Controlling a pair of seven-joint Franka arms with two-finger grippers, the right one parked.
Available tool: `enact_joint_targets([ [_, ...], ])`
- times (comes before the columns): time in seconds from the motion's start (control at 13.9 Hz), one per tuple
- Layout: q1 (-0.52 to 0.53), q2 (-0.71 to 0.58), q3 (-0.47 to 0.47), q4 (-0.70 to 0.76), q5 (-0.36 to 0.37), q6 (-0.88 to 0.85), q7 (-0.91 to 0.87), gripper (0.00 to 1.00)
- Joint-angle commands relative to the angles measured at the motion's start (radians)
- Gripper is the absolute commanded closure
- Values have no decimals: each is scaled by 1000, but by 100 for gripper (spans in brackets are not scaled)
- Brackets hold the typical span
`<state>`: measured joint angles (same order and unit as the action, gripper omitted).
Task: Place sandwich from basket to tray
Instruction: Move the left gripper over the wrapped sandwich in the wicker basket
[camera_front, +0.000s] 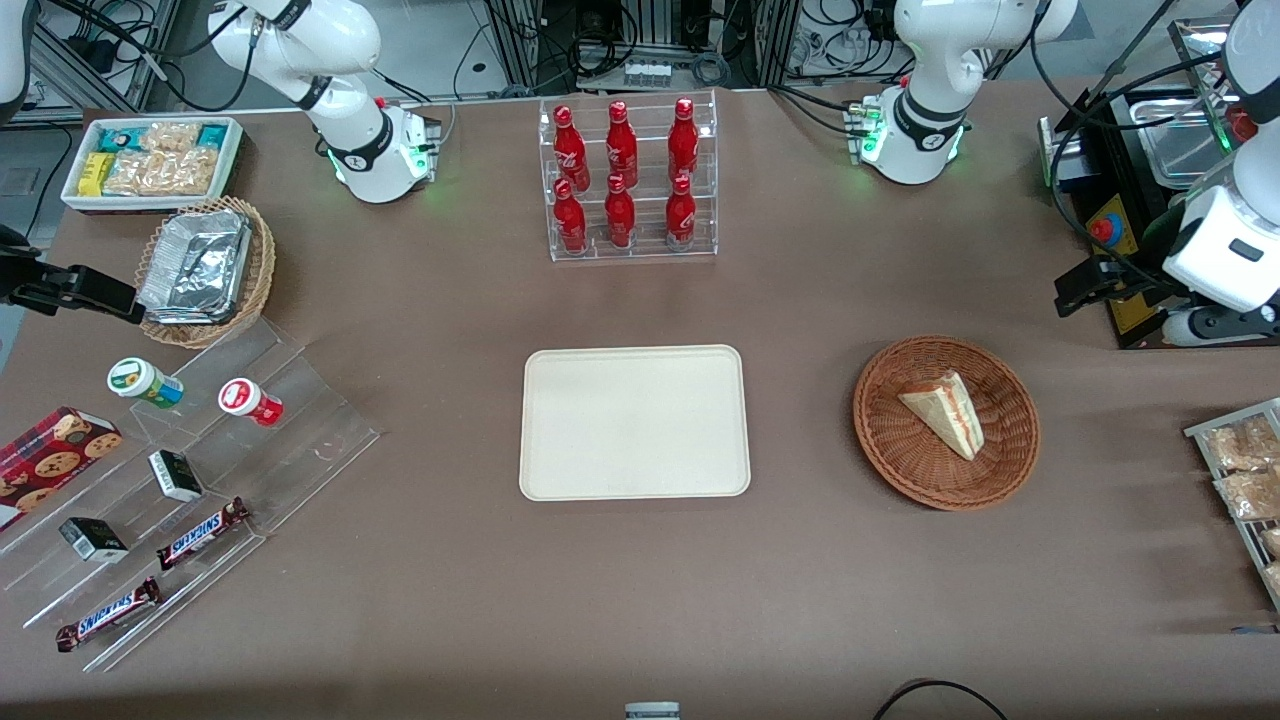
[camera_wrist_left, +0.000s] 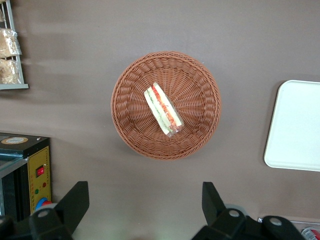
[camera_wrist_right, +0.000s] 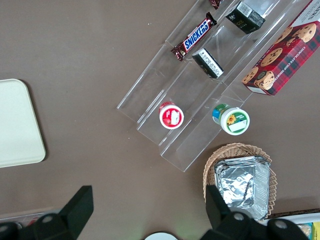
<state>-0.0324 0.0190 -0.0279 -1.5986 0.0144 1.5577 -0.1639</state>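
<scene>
The sandwich (camera_front: 945, 412), a white wedge with red and pale green filling, lies in the round reddish-brown basket (camera_front: 885, 455). The empty cream tray (camera_front: 634, 422) lies on the table beside the basket, toward the parked arm's end. My left gripper (camera_front: 1078, 290) hangs above the table, farther from the front camera than the basket and toward the working arm's end. In the left wrist view the gripper (camera_wrist_left: 144, 202) is open and empty, with the sandwich (camera_wrist_left: 163, 110), the basket (camera_wrist_left: 131, 131) and an edge of the tray (camera_wrist_left: 295, 125) below it.
A rack of red bottles (camera_front: 630, 180) stands farther from the camera than the tray. A black machine (camera_front: 1140, 180) and a wire rack of snack packets (camera_front: 1240, 470) sit at the working arm's end. A stepped clear display (camera_front: 200, 470), a tan basket of foil trays (camera_front: 205, 270) and a white snack bin (camera_front: 150, 160) sit at the parked arm's end.
</scene>
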Motion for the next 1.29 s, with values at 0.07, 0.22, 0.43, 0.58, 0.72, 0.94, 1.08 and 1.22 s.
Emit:
enact_joint_targets([
  [0.07, -11, 4, 2, 17, 9, -19, 7, 0],
  [0.22, -11, 7, 5, 9, 10, -5, 15, 0],
  [0.43, -11, 6, 20, -50, 25, 65, 30, 0],
  [0.58, -12, -8, 14, -153, 56, 162, -15, 0],
  [0.72, -14, -11, 10, -226, 58, 240, -106, 0],
  [0.94, -14, -10, -17, -320, 58, 346, -222, 0],
  [1.08, -15, -7, -21, -368, 58, 416, -334, 0],
  [1.22, -15, -4, -32, -421, 58, 479, -390, 0],
])
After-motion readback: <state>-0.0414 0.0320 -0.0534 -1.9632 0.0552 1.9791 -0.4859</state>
